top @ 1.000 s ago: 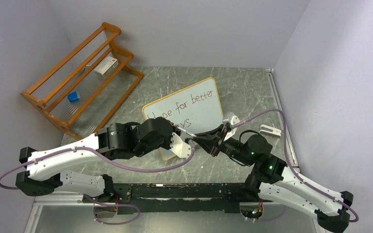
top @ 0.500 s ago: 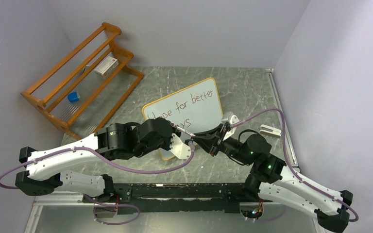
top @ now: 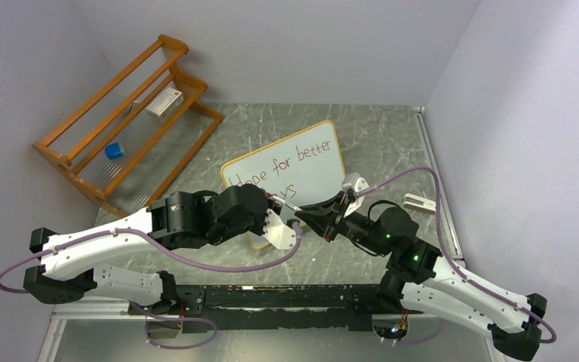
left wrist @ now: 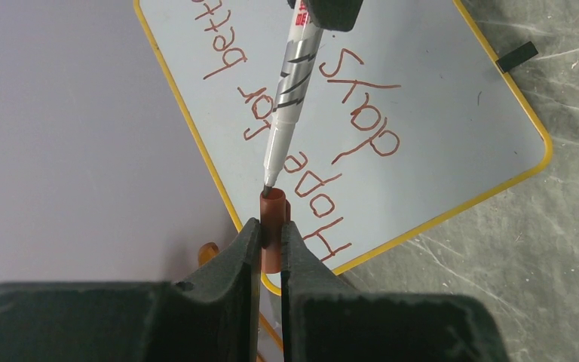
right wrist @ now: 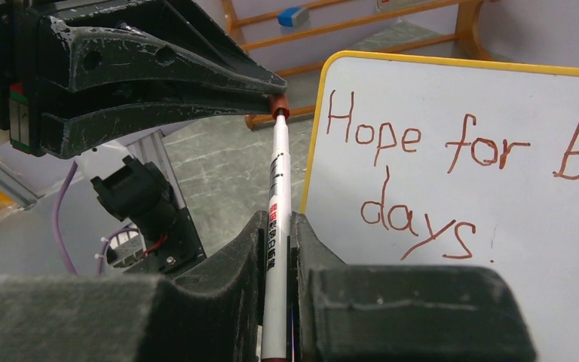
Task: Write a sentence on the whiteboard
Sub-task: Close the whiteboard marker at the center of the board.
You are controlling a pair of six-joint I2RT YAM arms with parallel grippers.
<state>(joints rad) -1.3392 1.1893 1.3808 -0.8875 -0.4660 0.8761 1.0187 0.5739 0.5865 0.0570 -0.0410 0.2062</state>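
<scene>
The whiteboard [top: 318, 175] lies on the table beyond both grippers; it also shows in the left wrist view [left wrist: 452, 128] and the right wrist view [right wrist: 513, 271]. The sentence [top: 295, 161] "Hope for better days" is in red-brown, in two rows [right wrist: 422, 143]. My left gripper [left wrist: 271, 230] is shut on a red-brown marker cap [left wrist: 273, 202]. My right gripper [right wrist: 275, 225] is shut on a white marker [right wrist: 278, 166]. The marker's tip sits at the cap's open mouth. The two grippers meet over the board's near side.
A wooden rack [top: 196, 81] stands at the back left with a blue block [top: 114, 151] and a white box [top: 164, 101] on it. A small white object [top: 422, 201] lies at the right. Walls close in on three sides.
My right arm has barely moved, and the marker tip is still at the cap. The left arm and the board have not moved.
</scene>
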